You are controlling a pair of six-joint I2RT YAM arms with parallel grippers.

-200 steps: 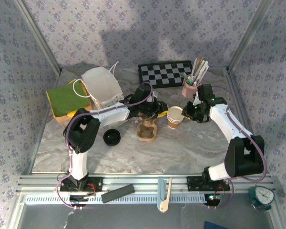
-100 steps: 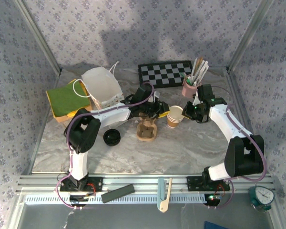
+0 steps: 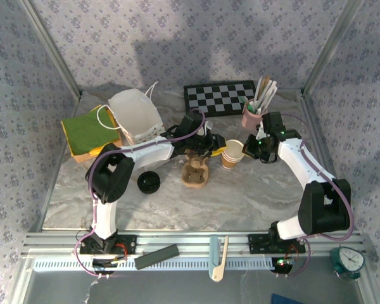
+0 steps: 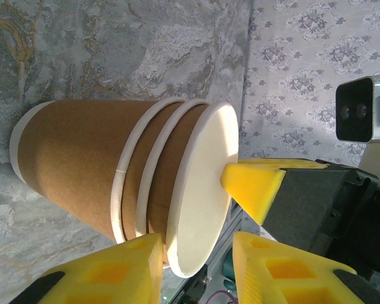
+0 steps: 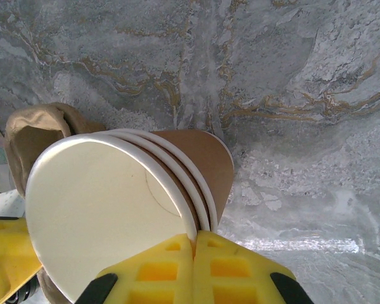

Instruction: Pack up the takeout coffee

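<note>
Right gripper (image 5: 193,256): fingers pressed flat together, and the top rim of the cup stack (image 5: 114,209) runs into the seam between them, so it's pinching that rim. This wrist view resolves the stack as three nested kraft cups with white rims, mouth uncovered, standing on the marble table (image 5: 291,95). The pulp tray (image 5: 31,130) pokes out just past the stack on the far side from these fingers.

Left gripper (image 4: 196,269): jaws stand apart with the top rim sitting in the gap. One finger overlaps the stack's wall and there's clear space between the rim and the other finger. Can't tell whether either pad touches, and no clamp is visible. The left wrist view adds the side profile, with three stepped rims and the right gripper's yellow fingertip (image 4: 253,183) lying over the mouth at the rim edge.

The top view gives the layout. The grippers flank the stack from opposite sides, both just beside it. The black lid (image 3: 149,182) lies flat on the table, well apart from both grippers, back by the left arm's elbow. The pink stirrer cup (image 3: 253,115) is near, just beyond the right gripper.
</note>
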